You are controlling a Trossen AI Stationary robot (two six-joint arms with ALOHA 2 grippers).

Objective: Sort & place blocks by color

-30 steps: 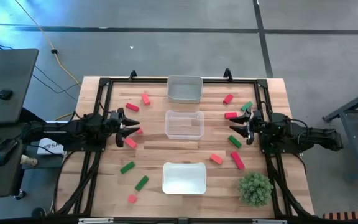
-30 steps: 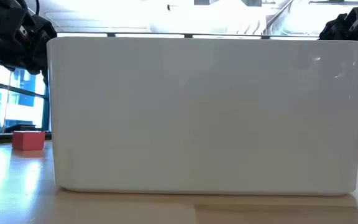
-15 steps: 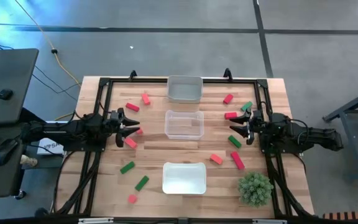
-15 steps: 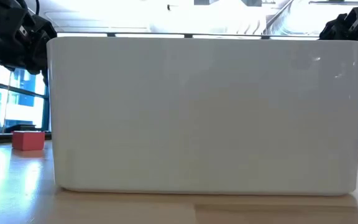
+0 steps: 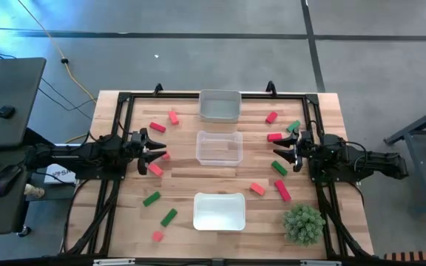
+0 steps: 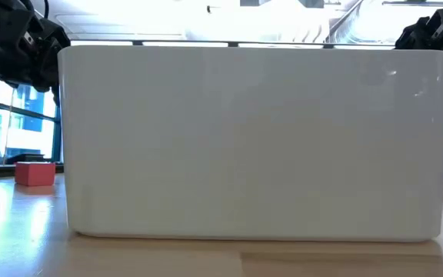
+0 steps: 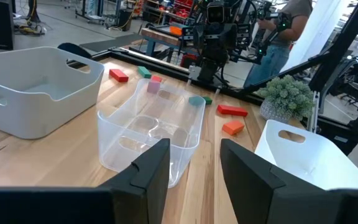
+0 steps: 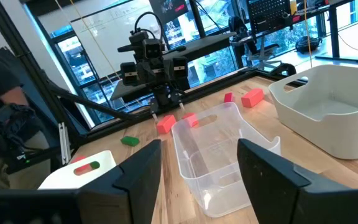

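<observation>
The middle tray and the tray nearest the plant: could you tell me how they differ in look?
The middle tray is clear, so the wood shows through it; the tray nearest the plant is opaque white. The middle tray sits between the two grippers, while the white one lies at the table's edge, beside the plant. Both are rounded rectangles and hold no blocks.

- A light wooden table (image 5: 124, 222) with a black metal frame along its edges.
- Three trays in a line down its middle: a grey tray (image 5: 220, 106) at the far edge, a clear tray (image 5: 219, 148) in the centre, a white tray (image 5: 219, 210) nearest.
- Small pink, orange-red and green blocks (image 5: 156, 127) lie scattered on the wood on both sides of the trays.
- A round bushy green plant (image 5: 303, 224) stands at the near right corner.
</observation>
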